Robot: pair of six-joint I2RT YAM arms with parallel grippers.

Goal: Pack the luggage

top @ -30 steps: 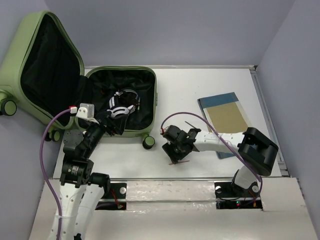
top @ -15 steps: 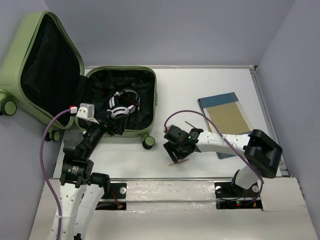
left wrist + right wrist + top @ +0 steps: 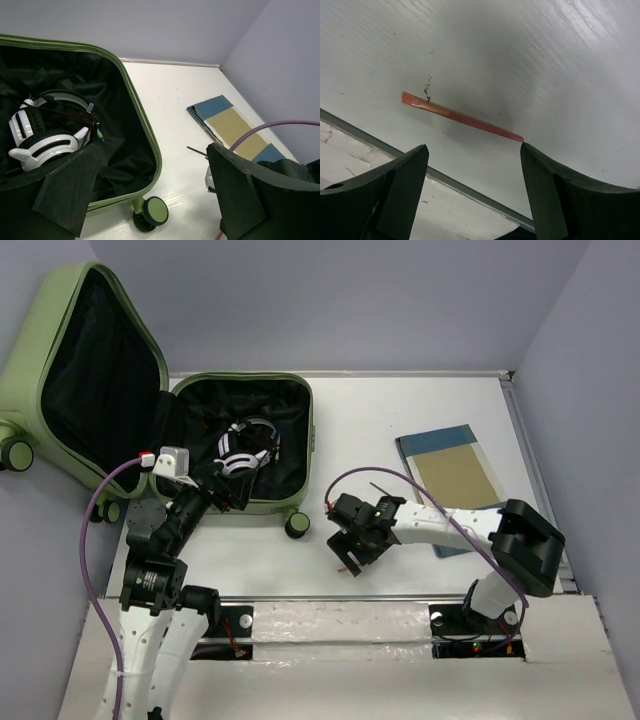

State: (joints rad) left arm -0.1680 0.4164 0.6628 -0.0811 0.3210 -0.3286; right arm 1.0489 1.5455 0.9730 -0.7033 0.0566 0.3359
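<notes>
The pale green luggage (image 3: 309, 440) lies open at the left, its lid (image 3: 30, 340) leaning back. White-and-black headphones (image 3: 243, 448) lie on its black lining; they also show in the left wrist view (image 3: 47, 135). My left gripper (image 3: 226, 490) is open and empty over the case's near rim (image 3: 145, 125). My right gripper (image 3: 350, 550) is open, pointing down at the table near the front edge. A thin red stick (image 3: 462, 117) lies flat on the table just beyond its fingertips (image 3: 545, 170), untouched.
A folded blue-and-tan cloth (image 3: 450, 470) lies to the right, also seen from the left wrist (image 3: 230, 125). A thin black stick (image 3: 385, 490) lies beside it. A green caster wheel (image 3: 297, 525) juts from the case's near corner. The table's front rail (image 3: 470, 190) runs under the right gripper.
My right gripper has shifted and turned slightly over the red stick near the front edge. The left arm and the luggage have not moved.
</notes>
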